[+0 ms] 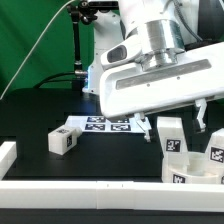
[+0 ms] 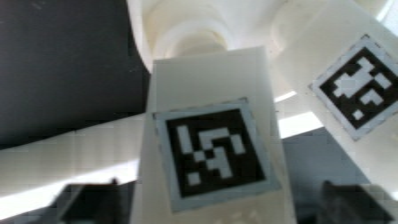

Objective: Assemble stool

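A short white stool leg (image 1: 172, 138) with a black-and-white tag stands upright at the exterior view's right. My gripper (image 1: 175, 120) hangs over it with one finger on each side. In the wrist view the leg (image 2: 214, 140) fills the middle between the two dark fingers (image 2: 98, 203), with a gap showing on one side; the gripper (image 2: 222, 208) is open. One more tagged leg stands close by, and one tag (image 2: 361, 80) shows in the wrist view. Another leg (image 1: 62, 141) lies apart at the left. The seat disc is at the exterior view's lower right.
The marker board (image 1: 105, 125) lies flat on the black table behind the lying leg. A long white rail (image 1: 100, 188) runs along the front edge, with a corner piece (image 1: 8, 152) at the left. A green backdrop stands behind.
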Controlling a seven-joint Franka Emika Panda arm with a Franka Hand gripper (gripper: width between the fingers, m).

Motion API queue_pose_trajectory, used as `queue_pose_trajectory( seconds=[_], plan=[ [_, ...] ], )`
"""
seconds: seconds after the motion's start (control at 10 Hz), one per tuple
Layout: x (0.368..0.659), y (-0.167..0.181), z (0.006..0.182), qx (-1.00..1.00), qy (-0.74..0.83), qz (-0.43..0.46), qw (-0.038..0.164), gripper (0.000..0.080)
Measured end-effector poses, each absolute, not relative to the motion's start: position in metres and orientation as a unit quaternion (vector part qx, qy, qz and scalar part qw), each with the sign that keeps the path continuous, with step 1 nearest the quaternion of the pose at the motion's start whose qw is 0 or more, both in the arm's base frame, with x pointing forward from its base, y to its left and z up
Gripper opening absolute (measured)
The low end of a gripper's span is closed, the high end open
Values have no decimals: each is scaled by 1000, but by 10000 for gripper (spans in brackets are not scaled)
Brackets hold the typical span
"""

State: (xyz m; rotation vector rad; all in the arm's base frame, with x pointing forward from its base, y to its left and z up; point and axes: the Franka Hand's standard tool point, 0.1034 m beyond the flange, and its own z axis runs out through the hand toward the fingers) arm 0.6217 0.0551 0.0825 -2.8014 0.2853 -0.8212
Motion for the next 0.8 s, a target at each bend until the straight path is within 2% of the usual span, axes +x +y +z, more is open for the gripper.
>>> queue_pose_trajectory(
  seconds=[0.2,0.6,0.8],
  plan=[
    [623,51,90,-949,96,-283,102,641],
    [635,39,121,-954,89,-268,102,649],
    [634,39,119,-954,89,-268,102,649]
  ],
)
